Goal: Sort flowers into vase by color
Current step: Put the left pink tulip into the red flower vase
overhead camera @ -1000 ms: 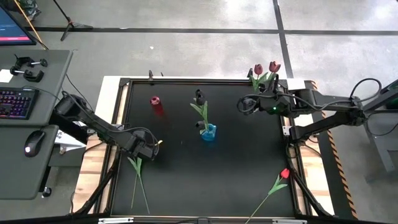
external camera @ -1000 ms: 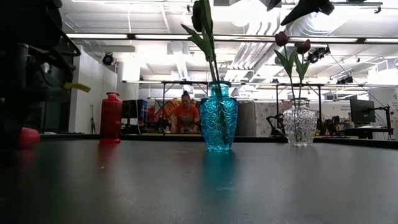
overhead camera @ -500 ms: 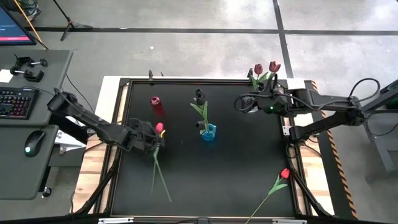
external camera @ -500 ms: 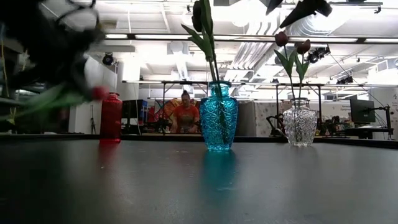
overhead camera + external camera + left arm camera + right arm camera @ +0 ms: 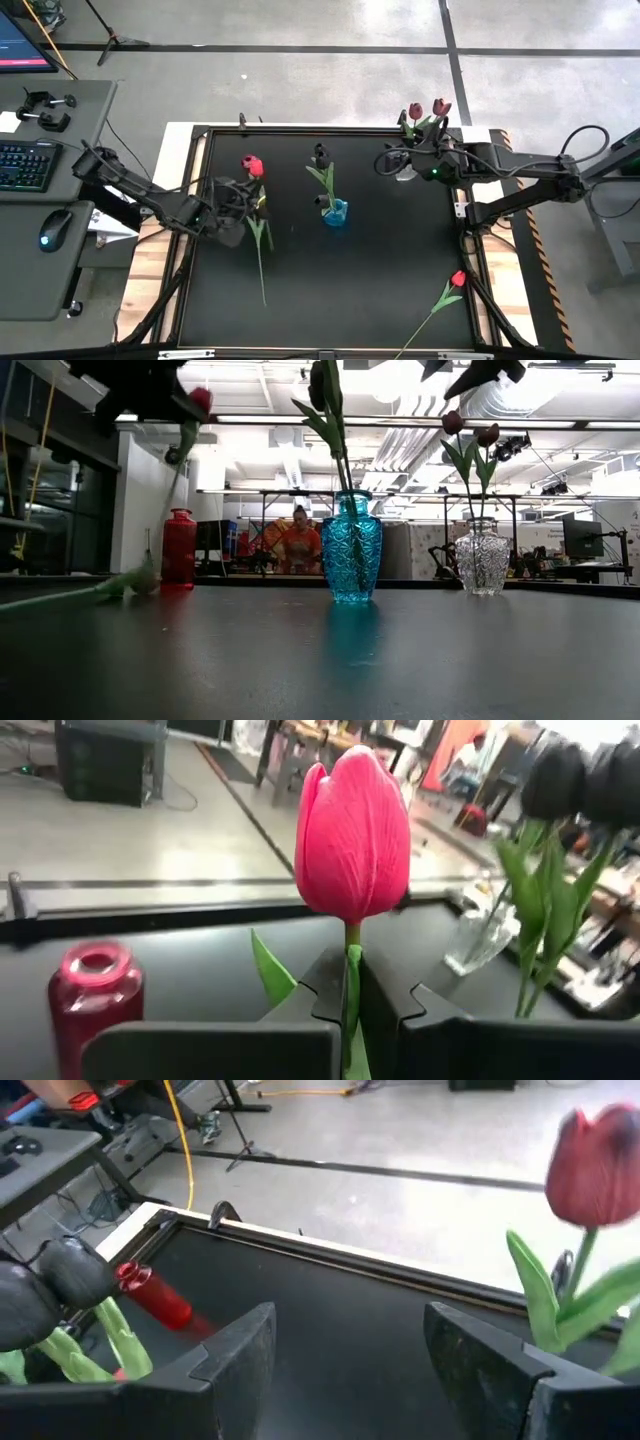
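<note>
My left gripper (image 5: 247,204) is shut on a bright red tulip (image 5: 251,166), whose head (image 5: 200,400) stands high above the table just before the red vase (image 5: 178,550). In the left wrist view the red head (image 5: 352,835) rises right over the fingers. The blue vase (image 5: 335,212) holds a near-black tulip (image 5: 320,155). Two maroon tulips (image 5: 428,108) stand in the clear vase (image 5: 482,557). My right gripper (image 5: 350,1355) hovers open beside that vase, at the far right. A second red tulip (image 5: 457,280) lies flat near the right edge. My left gripper pinches the red tulip's stem just under the head (image 5: 352,982) between its two fingers, which lie across the stem. The head points up and toward the far edge. The long stem (image 5: 260,260) slants down toward the near edge; whether its end touches the table I cannot tell.
The red vase (image 5: 95,990) stands close beyond my left gripper. The blue vase (image 5: 351,548) is mid-table, the clear one at the far right corner. A desk with keyboard and mouse (image 5: 55,230) lies left of the table. A person (image 5: 298,545) sits in the room behind.
My left gripper has risen and moved from the near left toward the far edge and the red vase, carrying the red tulip. The flower has swung about: its head now stands up by the red vase and its stem trails toward the near edge.
</note>
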You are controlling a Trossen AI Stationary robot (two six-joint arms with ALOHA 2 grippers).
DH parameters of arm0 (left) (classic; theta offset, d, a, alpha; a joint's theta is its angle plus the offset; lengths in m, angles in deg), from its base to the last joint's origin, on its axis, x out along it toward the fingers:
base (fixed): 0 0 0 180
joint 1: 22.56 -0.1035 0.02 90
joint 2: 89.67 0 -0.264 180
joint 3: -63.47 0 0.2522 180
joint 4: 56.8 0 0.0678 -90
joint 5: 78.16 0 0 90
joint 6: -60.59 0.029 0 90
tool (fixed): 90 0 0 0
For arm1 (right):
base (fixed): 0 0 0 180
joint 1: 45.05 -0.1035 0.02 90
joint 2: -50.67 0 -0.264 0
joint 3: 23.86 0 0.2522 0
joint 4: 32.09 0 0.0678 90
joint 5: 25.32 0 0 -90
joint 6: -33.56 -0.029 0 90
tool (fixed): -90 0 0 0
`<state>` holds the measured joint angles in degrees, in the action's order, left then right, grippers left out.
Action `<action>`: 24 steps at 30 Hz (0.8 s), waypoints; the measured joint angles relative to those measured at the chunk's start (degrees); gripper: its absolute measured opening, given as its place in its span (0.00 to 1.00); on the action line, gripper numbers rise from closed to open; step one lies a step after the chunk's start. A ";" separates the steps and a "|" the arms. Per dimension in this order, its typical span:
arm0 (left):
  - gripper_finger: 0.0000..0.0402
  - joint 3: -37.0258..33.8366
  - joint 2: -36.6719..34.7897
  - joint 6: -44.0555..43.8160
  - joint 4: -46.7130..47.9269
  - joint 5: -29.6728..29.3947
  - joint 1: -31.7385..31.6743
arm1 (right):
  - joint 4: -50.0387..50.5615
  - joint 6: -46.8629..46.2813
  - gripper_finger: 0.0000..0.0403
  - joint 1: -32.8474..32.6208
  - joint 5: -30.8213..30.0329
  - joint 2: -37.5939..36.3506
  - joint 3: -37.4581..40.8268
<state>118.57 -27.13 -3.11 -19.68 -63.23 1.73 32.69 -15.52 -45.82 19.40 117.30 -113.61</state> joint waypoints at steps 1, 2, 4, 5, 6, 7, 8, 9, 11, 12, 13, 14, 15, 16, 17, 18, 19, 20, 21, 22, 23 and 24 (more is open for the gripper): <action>0.00 -0.03 -0.42 1.80 -2.06 -0.48 0.13 | -0.89 1.16 0.61 0.00 -0.03 0.00 0.00; 0.00 -0.04 -0.94 4.18 -4.64 -1.19 0.29 | -1.79 2.11 0.61 0.03 -0.06 0.00 0.00; 0.00 -0.04 -2.60 10.68 -10.85 -2.91 0.30 | -3.33 3.93 0.61 0.48 0.00 0.00 0.00; 0.00 -0.04 -3.80 15.44 -14.64 -3.53 0.06 | -4.04 4.23 0.61 0.73 0.10 0.00 0.00; 0.00 -0.04 -5.14 21.59 -18.89 -4.08 -0.32 | -4.37 4.43 0.61 0.91 0.24 0.00 0.00; 0.00 -0.03 -6.61 28.67 -23.31 -4.37 -0.82 | -4.59 4.43 0.61 1.18 0.26 0.00 0.00; 0.00 -0.03 -8.17 35.88 -27.98 -4.42 -1.48 | -4.87 4.41 0.61 1.54 0.26 0.02 0.00; 0.00 -0.03 -9.57 43.46 -32.84 -4.41 -2.13 | -5.14 4.54 0.61 1.92 0.26 0.16 0.00; 0.00 0.00 -12.44 56.50 -41.30 -4.24 -3.45 | -5.50 5.31 0.61 3.08 0.29 0.60 0.00; 0.00 0.00 -13.80 61.82 -44.81 -3.98 -4.15 | -5.43 5.60 0.61 3.58 0.28 0.90 0.00; 0.00 0.04 -15.16 66.73 -47.41 -3.57 -4.99 | -5.45 5.62 0.61 4.10 0.29 1.25 0.00; 0.00 0.07 -16.50 70.73 -48.75 -3.32 -5.85 | -5.46 5.62 0.61 4.69 0.31 1.53 0.00; 0.00 0.07 -17.76 73.98 -48.87 -3.28 -6.77 | -5.47 5.62 0.61 5.26 0.31 1.77 0.00; 0.00 0.07 -18.83 76.42 -48.39 -3.23 -7.77 | -5.71 5.61 0.61 5.76 0.31 2.10 0.00; 0.00 0.07 -19.86 78.26 -47.40 -2.71 -8.95 | -6.44 5.60 0.61 6.26 0.29 2.44 0.00; 0.00 0.07 -20.82 79.63 -46.13 -0.98 -10.37 | -7.56 5.64 0.61 6.79 0.31 2.83 0.00; 0.00 0.07 -21.69 80.58 -44.82 2.24 -12.00 | -8.73 6.20 0.61 7.22 0.33 3.20 0.00; 0.00 0.06 -22.45 81.29 -43.46 6.55 -14.00 | -10.08 7.14 0.61 7.52 0.33 3.58 0.00; 0.00 0.04 -22.97 81.78 -42.49 11.01 -16.14 | -11.76 8.22 0.61 7.67 0.29 3.94 0.00; 0.00 0.04 -23.15 81.85 -42.08 14.95 -18.69 | -13.27 9.24 0.61 7.73 0.36 4.23 0.00; 0.00 0.04 -23.15 81.83 -41.79 17.64 -21.42 | -14.74 10.39 0.61 7.84 0.39 4.52 0.00; 0.00 0.04 -23.13 81.79 -41.23 19.70 -24.08 | -16.30 11.55 0.61 7.92 0.44 4.77 0.00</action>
<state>118.61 -50.26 78.68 -60.91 -43.52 -22.35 16.39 -3.98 -37.90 19.83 122.07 -113.61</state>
